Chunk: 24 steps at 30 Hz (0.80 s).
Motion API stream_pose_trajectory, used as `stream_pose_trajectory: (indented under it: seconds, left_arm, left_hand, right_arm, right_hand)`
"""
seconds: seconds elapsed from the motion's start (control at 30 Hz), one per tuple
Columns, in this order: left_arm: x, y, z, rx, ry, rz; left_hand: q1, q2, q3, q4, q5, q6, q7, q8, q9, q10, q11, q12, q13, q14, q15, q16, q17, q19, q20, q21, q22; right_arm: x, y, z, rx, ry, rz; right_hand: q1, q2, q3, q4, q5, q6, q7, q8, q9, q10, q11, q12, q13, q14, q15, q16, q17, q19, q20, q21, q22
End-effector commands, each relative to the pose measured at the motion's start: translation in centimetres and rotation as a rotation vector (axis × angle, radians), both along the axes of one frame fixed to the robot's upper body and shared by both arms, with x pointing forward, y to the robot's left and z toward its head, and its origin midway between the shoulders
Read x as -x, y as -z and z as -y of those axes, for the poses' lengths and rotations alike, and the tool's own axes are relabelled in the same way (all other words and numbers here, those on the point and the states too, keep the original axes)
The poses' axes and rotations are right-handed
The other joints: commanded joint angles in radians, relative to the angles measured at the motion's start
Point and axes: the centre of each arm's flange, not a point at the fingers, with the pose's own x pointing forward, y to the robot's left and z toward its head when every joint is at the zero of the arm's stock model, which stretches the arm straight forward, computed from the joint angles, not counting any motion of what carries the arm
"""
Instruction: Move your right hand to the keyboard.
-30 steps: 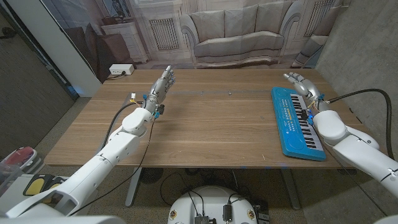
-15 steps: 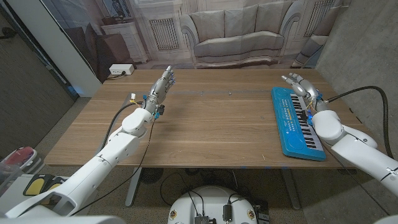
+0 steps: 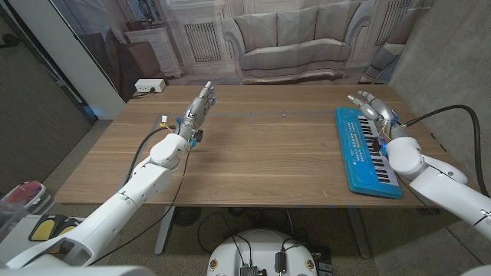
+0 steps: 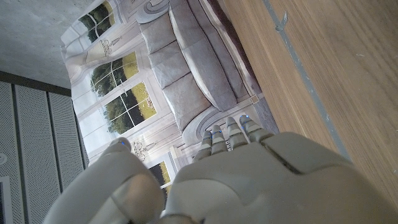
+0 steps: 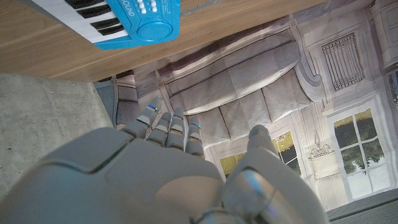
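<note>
— Since a second ago the right hand [image 3: 369, 105] has barely moved; it is still hanging over the far end of the keyboard [image 3: 366, 149]. Are you seeing the same?

— Yes. Between the last two looks it is barely shifting. The left hand [image 3: 201, 103] is not moving at all; it is standing up, well apart from the keyboard, across the table [image 3: 268, 153].

— Where is the keyboard lying?

— It is lying on the table, with its long axis running from the table's near edge toward the far edge. The right arm is reaching along the keyboard's outer side, so the right hand is by far the nearer one.

— And which way from the hand?

— Mostly under it and back toward the robot. In the right wrist view the keyboard's round blue end [image 5: 153, 28] and a few white keys are showing past the fingertips [image 5: 171, 127], so the keys seem to be lying well below the hand.

— What are the hands holding?

— Nothing. The right hand's fingers are loosely spread and slightly curled; the left hand's fingers are reaching out straight and apart.

— Is it touching the keys?

— No. I am judging that a large lowering onto the keys is what remains.
</note>
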Motion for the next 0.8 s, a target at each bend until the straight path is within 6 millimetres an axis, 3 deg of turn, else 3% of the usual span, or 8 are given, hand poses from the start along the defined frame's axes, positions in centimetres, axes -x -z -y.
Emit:
stream_pose_trajectory:
  seconds: [0.03,0.8]
  left_arm:
    - [0.2,0.1,0.0,0.000,-0.001,0.001]
    - [0.4,0.2,-0.4,-0.001,-0.001,0.006]
  left_hand:
    - [0.008,0.003,-0.003,0.000,-0.005,0.006,0.004,-0.003,0.003,0.013,0.001,0.001,0.004,0.002,-0.002,0.003,0.003,-0.005,-0.005,0.000,0.002]
    - [0.010,0.005,-0.006,0.000,-0.006,0.006,0.003,-0.003,0.003,0.014,0.001,0.001,0.005,0.002,-0.003,0.002,0.003,-0.007,-0.006,0.000,0.002]
  right_arm:
    - [0.5,0.2,0.3,0.028,0.053,-0.017]
    - [0.0,1.3,0.4,0.048,0.125,-0.073]
  right_hand:
    - [0.005,0.003,0.004,-0.006,0.007,0.002,-0.004,0.001,0.005,0.006,-0.005,0.004,0.003,0.010,-0.002,-0.001,0.000,0.004,-0.012,-0.002,0.004]
    - [0.005,0.004,0.004,-0.006,0.008,0.002,-0.006,0.001,0.005,0.007,-0.005,0.003,0.003,0.012,-0.003,-0.002,0.001,0.004,-0.009,-0.009,0.004]
